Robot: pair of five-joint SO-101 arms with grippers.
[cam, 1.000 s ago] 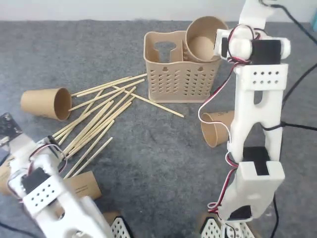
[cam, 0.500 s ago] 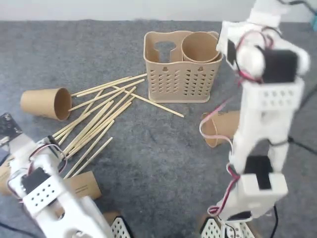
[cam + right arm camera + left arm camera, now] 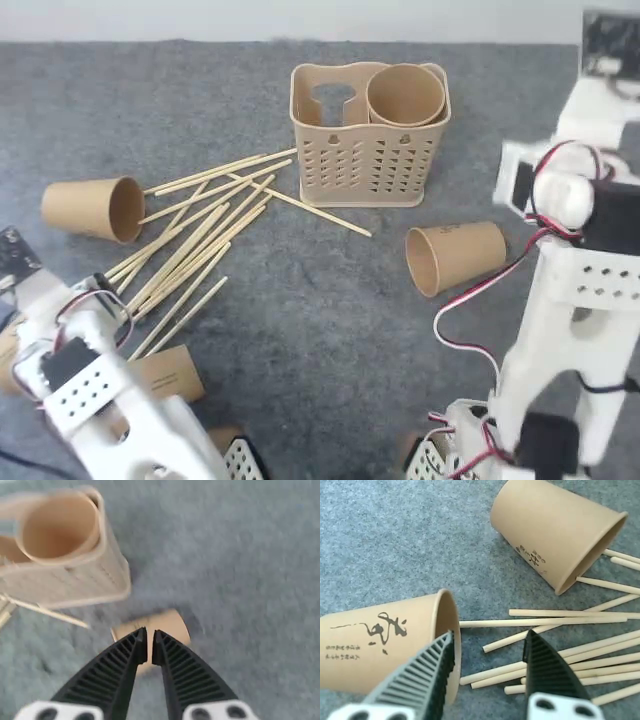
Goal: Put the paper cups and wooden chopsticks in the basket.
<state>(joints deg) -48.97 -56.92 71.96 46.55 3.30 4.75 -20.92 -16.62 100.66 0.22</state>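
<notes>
Withdrawn from the basket (image 3: pixel 368 165), right fingers (image 3: pixel 136 647) hang nearly closed, empty, over a fallen cup (image 3: pixel 170 625); we advise opening wide before descending. Left fingers (image 3: pixel 437 667) gape, empty.

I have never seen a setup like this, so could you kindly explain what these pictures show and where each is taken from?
Two small white robot arms stand at a grey table. One picture looks down from a fixed camera. The other two come from a camera on each arm's wrist, showing that arm's own hand. The left hand is open, over loose chopsticks, beside a paper cup lying on its side. The right hand is shut and empty, pointing down toward another fallen cup. From above you see a basket with one cup upright inside.
</notes>
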